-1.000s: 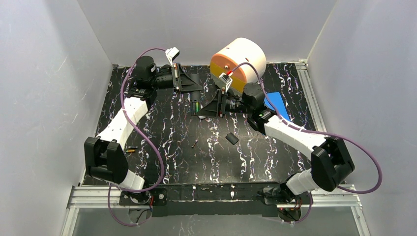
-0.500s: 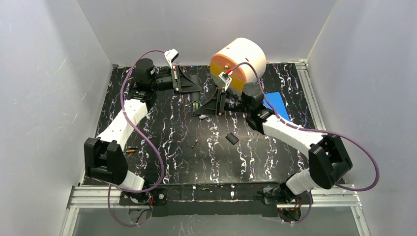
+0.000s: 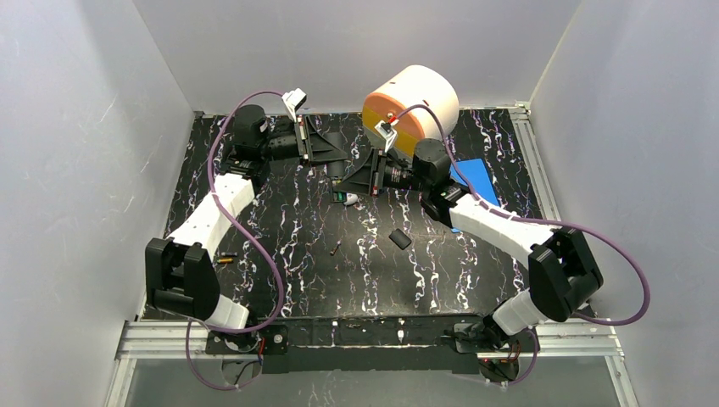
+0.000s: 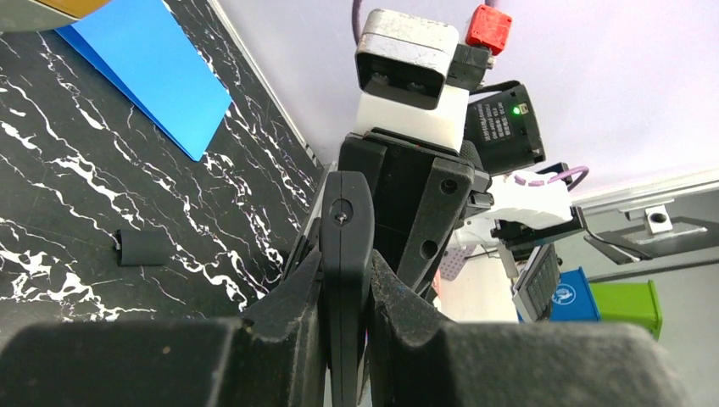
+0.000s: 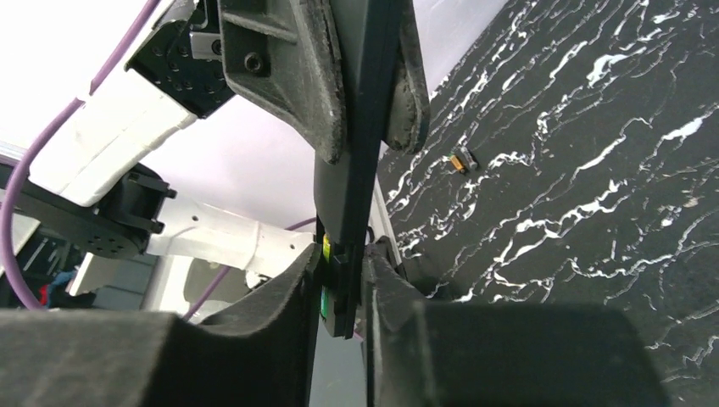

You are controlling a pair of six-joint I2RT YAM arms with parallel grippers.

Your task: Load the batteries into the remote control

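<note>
- The left gripper [image 4: 343,275] is reaching over the far middle of the tabletop [image 3: 288,220], and its fingers [image 4: 297,297] are clamping tight on the thin black remote [image 4: 343,220], which is showing edge-on to the left wrist camera.
- The remote is hanging in the air between the two grippers, clear of the tabletop.
- The right gripper [image 5: 343,284] is meeting the remote from the opposite side, its fingers [image 5: 386,280] pressing on both faces of the remote's other end.
- A green battery [image 5: 324,254] is sitting in the remote's open battery compartment, and the right fingers are gripping the battery against the remote.
- An orange battery [image 5: 460,159] is lying on the tabletop near the left edge, well apart from both grippers.
- Another small dark battery [image 3: 336,248] is lying near the middle of the tabletop, nearer the arm bases than the grippers are.
- A small black cover [image 3: 399,239] is lying flat just right of that battery.
- A blue sheet [image 3: 475,178] and an orange-and-white drum [image 3: 411,102] are sitting at the far right.
</note>
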